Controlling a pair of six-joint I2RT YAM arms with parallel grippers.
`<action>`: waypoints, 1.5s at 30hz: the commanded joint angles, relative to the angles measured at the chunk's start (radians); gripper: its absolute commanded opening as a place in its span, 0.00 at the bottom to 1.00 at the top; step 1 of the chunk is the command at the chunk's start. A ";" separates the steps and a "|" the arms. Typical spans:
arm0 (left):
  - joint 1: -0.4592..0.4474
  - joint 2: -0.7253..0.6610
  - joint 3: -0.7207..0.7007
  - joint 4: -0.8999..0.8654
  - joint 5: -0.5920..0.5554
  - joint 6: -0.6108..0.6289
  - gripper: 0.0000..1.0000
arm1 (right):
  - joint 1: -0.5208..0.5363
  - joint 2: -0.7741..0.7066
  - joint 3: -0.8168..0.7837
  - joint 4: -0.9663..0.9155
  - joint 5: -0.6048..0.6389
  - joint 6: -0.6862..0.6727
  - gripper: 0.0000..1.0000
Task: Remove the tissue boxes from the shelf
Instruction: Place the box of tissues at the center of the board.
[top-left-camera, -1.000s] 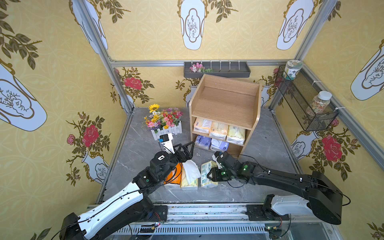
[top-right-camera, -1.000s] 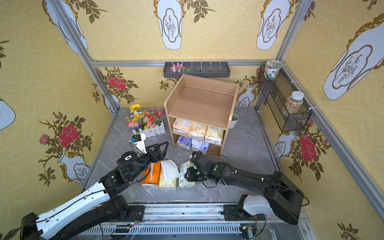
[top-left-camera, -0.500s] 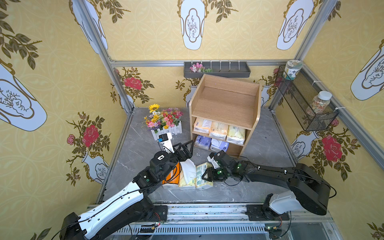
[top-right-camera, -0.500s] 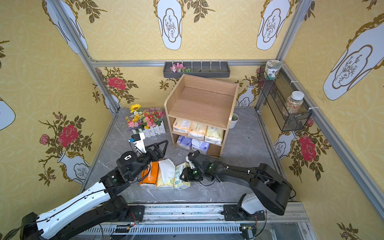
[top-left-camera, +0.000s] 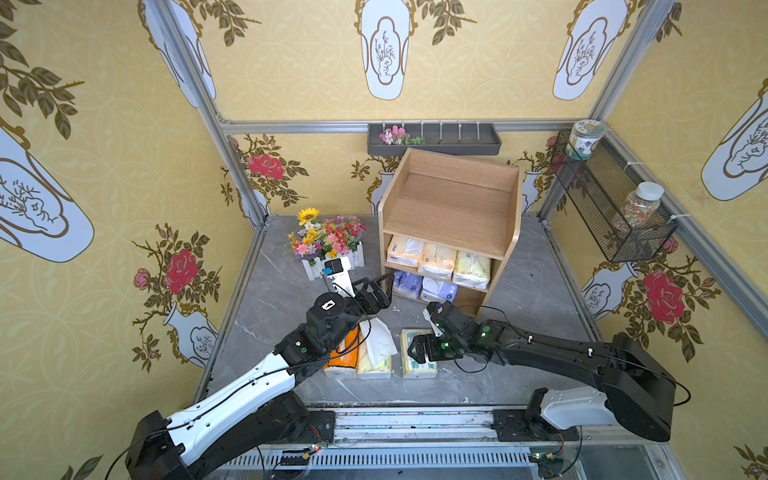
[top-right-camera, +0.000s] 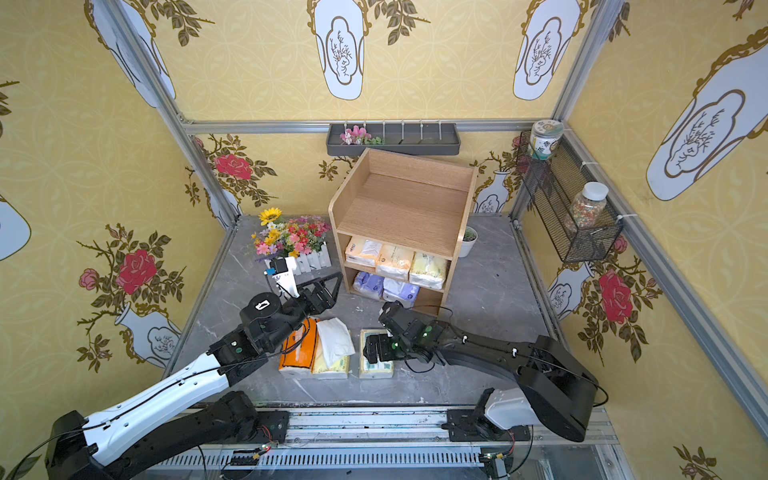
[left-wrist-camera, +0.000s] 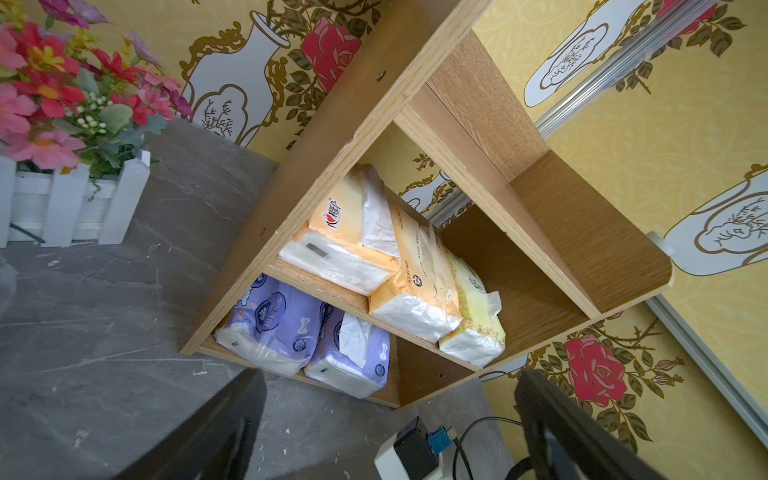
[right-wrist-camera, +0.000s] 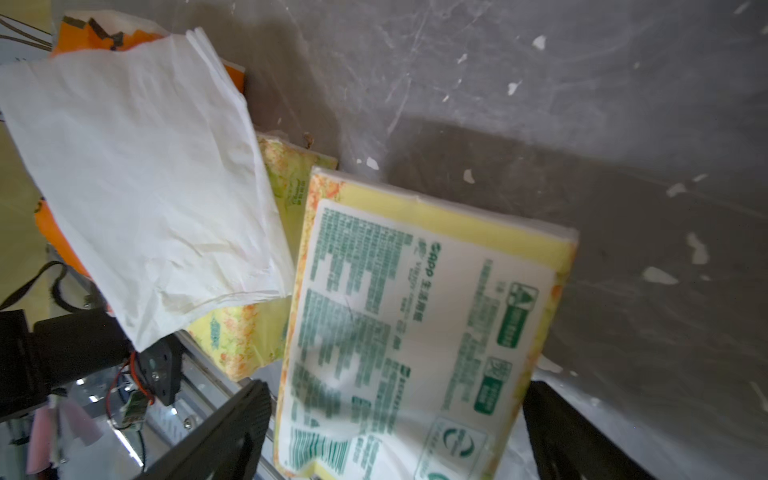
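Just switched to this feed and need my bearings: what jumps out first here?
Three tissue packs lie near the table's front edge: an orange pack, a yellow pack with a white tissue fanning out, and a green-label pack under the open right end effector. Behind, the wooden shelf holds five more packs, the open left end effector facing its bottom tier.

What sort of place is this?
Probably a mock home corner built for robot trials: wallpaper on a metal frame, a left arm and right arm on a rail, a shelf of tissue packs.
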 joint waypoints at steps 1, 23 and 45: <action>0.001 0.007 0.007 0.042 0.016 0.015 1.00 | 0.018 -0.020 0.015 -0.089 0.121 -0.032 0.99; 0.004 -0.031 -0.016 0.047 0.030 0.007 0.99 | 0.139 0.177 0.104 0.112 0.058 0.014 0.85; 0.006 -0.001 0.007 0.075 0.066 0.007 0.97 | 0.138 -0.468 0.134 -0.326 0.460 -0.017 0.88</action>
